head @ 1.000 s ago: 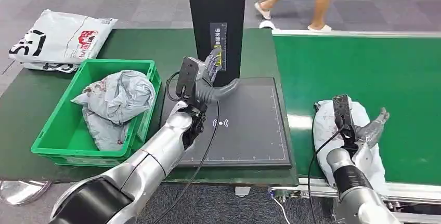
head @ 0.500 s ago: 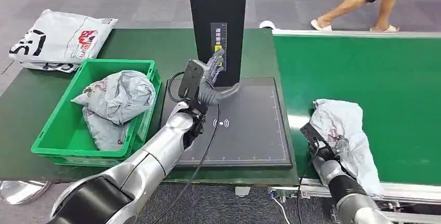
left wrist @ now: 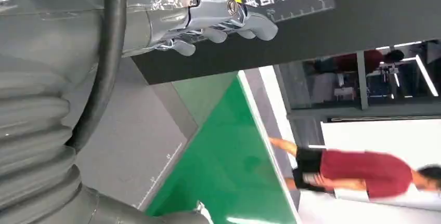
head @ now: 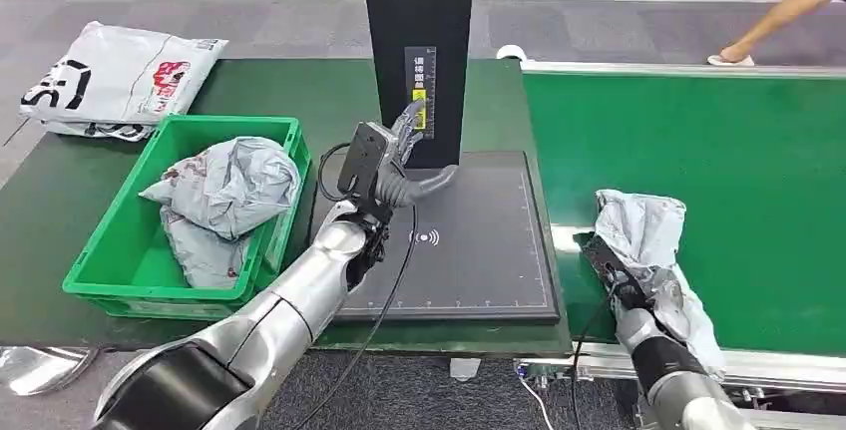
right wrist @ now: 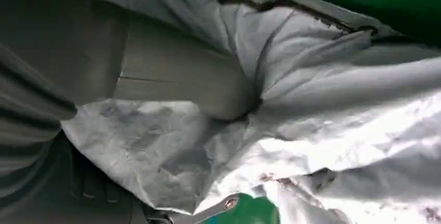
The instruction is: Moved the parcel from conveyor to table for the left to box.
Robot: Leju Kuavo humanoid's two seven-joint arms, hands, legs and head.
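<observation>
Where you look for writing, you find the most on the black upright column (head: 417,51) behind the scan pad: a dark label (head: 425,89) with pale Chinese characters beside a ruler scale and a small yellow patch. The left wrist view shows the same characters turned on their side, too cut off to read whole. On the black scan pad (head: 479,240) you can make out a white wireless symbol (head: 424,237) and ruled marks along its edges. The white bag (head: 115,76) lying on the dark green table (head: 289,86) beyond the crate carries bold black lettering and a red mark, neither legible.

Your parcel (head: 653,250) is a crumpled grey plastic mailer with dark reddish smudges, bunched up at its far end and draped round the right hand toward the robot. It lies on the bright green conveyor (head: 698,141), near the belt's edge beside the pad. The right hand (head: 638,295) has hold of it from the near side: in the right wrist view the thick grey thumb presses into the folds, and the film wraps round the hand.

Your left hand (head: 404,156) hangs above the far end of the pad, just before the column, fingers apart and holding nothing. Two similar grey mailers (head: 224,196) lie in the green crate (head: 100,250).
</observation>
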